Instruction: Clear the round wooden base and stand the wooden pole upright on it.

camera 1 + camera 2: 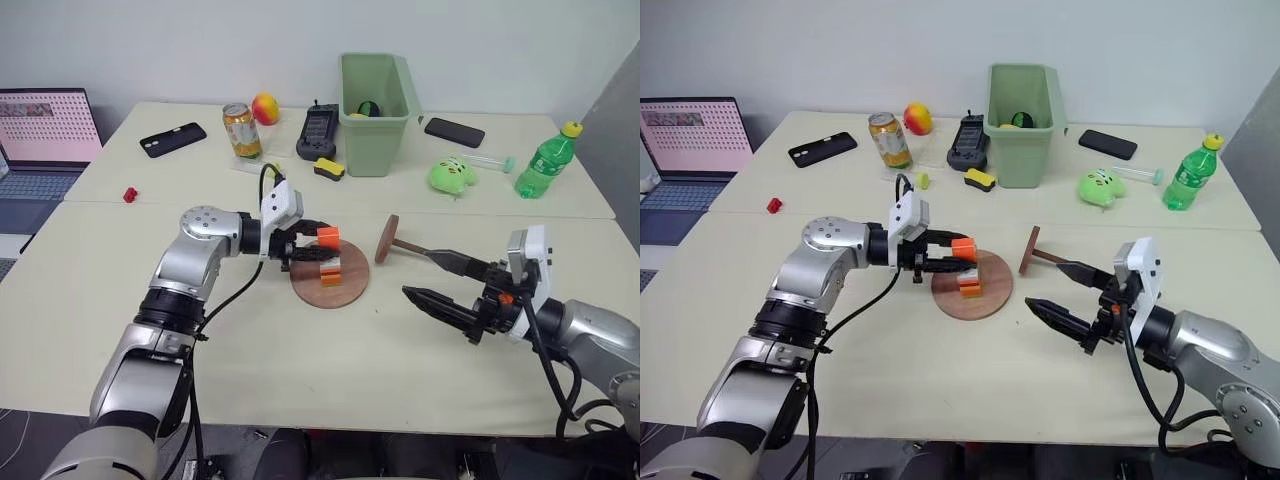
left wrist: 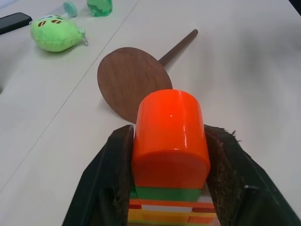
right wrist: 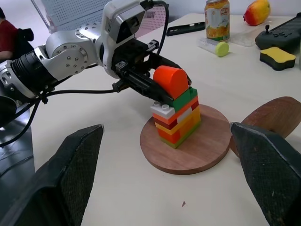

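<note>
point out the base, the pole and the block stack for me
base (image 3: 207, 155): right wrist view, bare wood on its near side
pole (image 1: 420, 250): left eye view, middle of the rod
block stack (image 3: 181, 123): right wrist view, its striped side

phones (image 1: 172, 139): 2 | bottles (image 1: 545, 161): 1 | cans (image 1: 242, 131): 1 | bins (image 1: 377, 128): 1 | laptops (image 1: 45, 128): 1

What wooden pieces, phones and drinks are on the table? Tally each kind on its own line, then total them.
Wooden pieces: 2, round wooden base, wooden pole.
Phones: 2, left phone, right phone.
Drinks: 2, can, green bottle.
Total: 6.
</note>
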Available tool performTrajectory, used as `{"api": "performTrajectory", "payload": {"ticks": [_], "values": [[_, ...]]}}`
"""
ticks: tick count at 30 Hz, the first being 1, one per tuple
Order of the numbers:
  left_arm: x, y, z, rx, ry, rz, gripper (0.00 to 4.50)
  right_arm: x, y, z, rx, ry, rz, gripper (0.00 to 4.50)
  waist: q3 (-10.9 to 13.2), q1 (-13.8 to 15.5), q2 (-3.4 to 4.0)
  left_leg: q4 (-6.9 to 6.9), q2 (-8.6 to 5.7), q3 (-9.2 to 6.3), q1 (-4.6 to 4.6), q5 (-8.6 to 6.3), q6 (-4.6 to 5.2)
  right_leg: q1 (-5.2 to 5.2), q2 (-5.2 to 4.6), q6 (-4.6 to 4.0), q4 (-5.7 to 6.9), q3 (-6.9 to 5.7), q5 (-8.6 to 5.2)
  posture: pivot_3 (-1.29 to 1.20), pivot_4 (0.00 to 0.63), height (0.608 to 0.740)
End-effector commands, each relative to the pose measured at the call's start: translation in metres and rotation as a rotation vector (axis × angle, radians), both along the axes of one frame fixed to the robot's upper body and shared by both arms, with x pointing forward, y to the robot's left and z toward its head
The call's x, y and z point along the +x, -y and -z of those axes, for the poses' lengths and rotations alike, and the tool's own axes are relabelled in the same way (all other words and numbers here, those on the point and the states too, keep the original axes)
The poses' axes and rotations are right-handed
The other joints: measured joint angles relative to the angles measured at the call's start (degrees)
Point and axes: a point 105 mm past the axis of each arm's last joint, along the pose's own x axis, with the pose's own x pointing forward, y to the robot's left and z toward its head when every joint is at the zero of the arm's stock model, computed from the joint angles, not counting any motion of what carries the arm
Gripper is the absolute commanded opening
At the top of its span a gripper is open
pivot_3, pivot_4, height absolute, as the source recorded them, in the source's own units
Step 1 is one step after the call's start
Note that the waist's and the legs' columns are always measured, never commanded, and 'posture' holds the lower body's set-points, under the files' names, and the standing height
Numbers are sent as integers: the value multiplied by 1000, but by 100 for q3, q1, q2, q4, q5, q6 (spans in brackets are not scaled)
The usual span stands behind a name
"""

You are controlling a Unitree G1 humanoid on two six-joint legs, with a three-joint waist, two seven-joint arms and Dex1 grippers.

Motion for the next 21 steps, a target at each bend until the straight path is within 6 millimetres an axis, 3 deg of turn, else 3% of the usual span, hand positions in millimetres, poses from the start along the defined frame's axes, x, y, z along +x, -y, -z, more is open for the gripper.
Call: {"api": "performTrajectory", "payload": {"ticks": [1,8,14,18,21], "values": [[1,5,-7,10,38,23,1517,-1,1,-15,17,63,-1,4500,0,-1,0,0,0,0,0,0,0,0,0,0,1,0,0,0,150,740],[2,4,-7,16,48,10,1517,0,1,-17,18,66,2,4500,0,0,0,1,0,0,1,0,0,0,0,0,2,1,0,0,150,740],[11,-1,-46,-86,54,-76,1517,1,-2,-20,22,69,-13,4500,2,-3,-3,4,0,-3,-1,0,1,0,0,0,5,-1,0,0,150,740],[29,-24,-70,-133,69,-259,1517,2,-7,-22,25,75,-50,4500,2,-10,-3,5,0,-6,-1,-1,2,-1,0,0,6,1,0,0,150,740],[48,-57,-81,-175,108,-477,1517,4,-16,-25,22,85,-107,4500,2,-26,-2,5,2,-12,1,-1,2,-2,2,0,8,2,0,0,150,740]]}}
